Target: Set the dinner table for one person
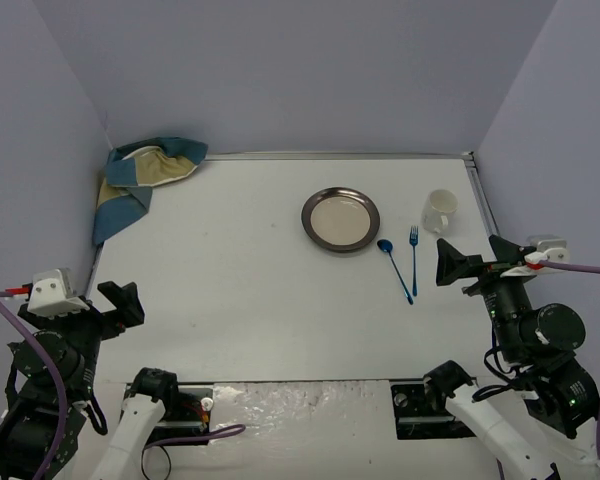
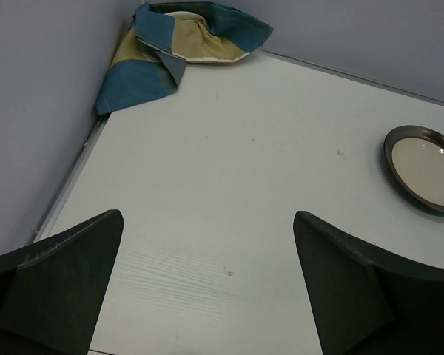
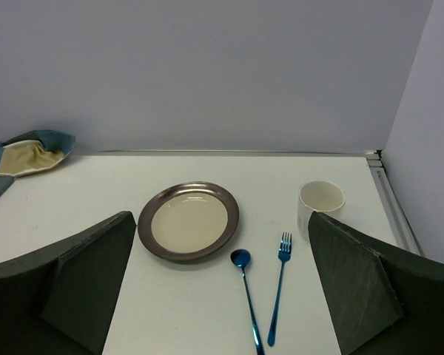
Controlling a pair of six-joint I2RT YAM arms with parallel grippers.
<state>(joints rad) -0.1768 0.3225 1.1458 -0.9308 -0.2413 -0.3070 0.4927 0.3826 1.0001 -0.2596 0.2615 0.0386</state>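
Observation:
The white dinner table [image 1: 240, 290] carries a brown-rimmed cream plate [image 1: 340, 220] at the far middle-right. A blue spoon [image 1: 394, 270] and a blue fork [image 1: 414, 256] lie side by side just right of the plate, and a white cup [image 1: 440, 210] stands beyond the fork. My left gripper [image 1: 123, 303] is open and empty, raised over the table's near-left edge. My right gripper [image 1: 450, 263] is open and empty, raised just right of the fork. The right wrist view shows the plate [image 3: 189, 220], spoon [image 3: 246, 296], fork [image 3: 278, 288] and cup [image 3: 320, 205] between its fingers.
A crumpled blue-and-tan cloth placemat [image 1: 145, 180] lies in the far-left corner against the walls; it also shows in the left wrist view [image 2: 185, 44]. Lavender walls enclose the table on three sides. The arm bases and cables sit along the near edge.

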